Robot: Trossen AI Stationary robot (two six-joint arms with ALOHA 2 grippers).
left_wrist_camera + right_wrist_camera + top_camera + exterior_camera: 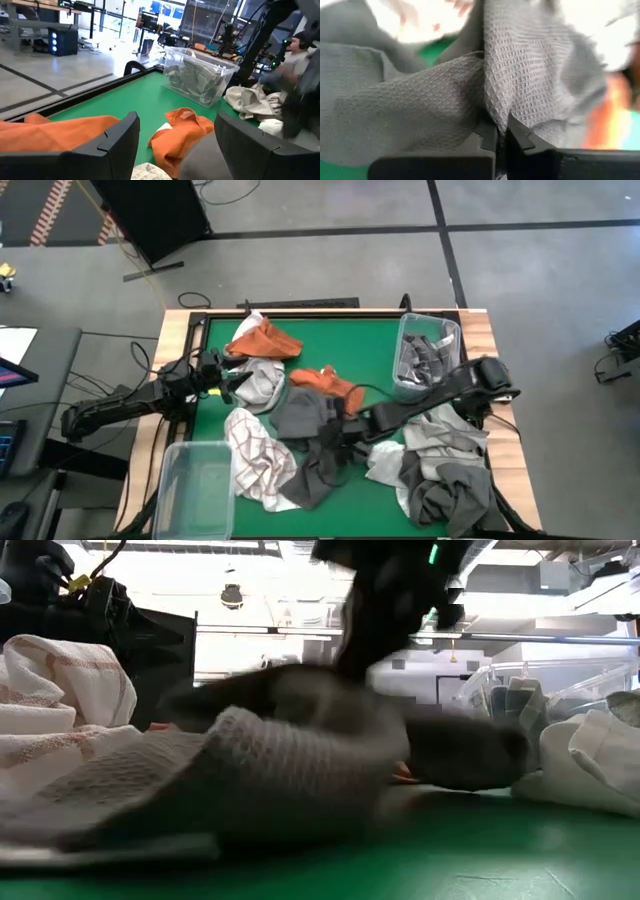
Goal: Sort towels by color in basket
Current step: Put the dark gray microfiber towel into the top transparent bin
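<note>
At frame centre in the high view, your right gripper (340, 430) has its fingers pinched tight on a fold of the dark grey towel (298, 416), the weave bunched right at the fingertips. The bin of grey cloths (426, 352) lies up and right of that grip, back along the right arm, so that arm is nearer. Your left gripper (222, 376) waits with fingers apart beside the orange towel (264, 340). How much cloth is caught stays hidden.
</note>
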